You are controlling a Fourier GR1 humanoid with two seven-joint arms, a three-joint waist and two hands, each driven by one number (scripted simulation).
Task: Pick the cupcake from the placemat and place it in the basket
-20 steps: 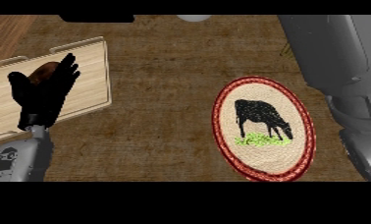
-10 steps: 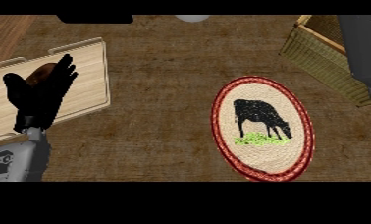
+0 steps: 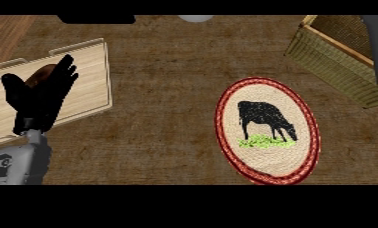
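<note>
We find the placemat (image 3: 267, 130), an oval mat with a red rim and a black cow figure, bare: no cupcake rests on it, and no cupcake shows anywhere on the desk (image 3: 170, 72). The basket (image 3: 336, 57) stands at the upper right, just beyond the placemat, with part of its wicker wall and rim in view; its interior is mostly outside the view, so we cannot tell whether the cupcake is already inside it.

We see the left hand (image 3: 38, 98) at the left edge, fingers straight and raised, holding nothing, resting over a wooden board (image 3: 85, 84). A brown object (image 3: 44, 73) lies on that board, partly hidden behind the fingers; we cannot identify it.

The right hand is outside the view, so we cannot state the cupcake's position relative to it.

We judge the task to be past the release step. The next move calls for confirming the cupcake sits inside the basket.
</note>
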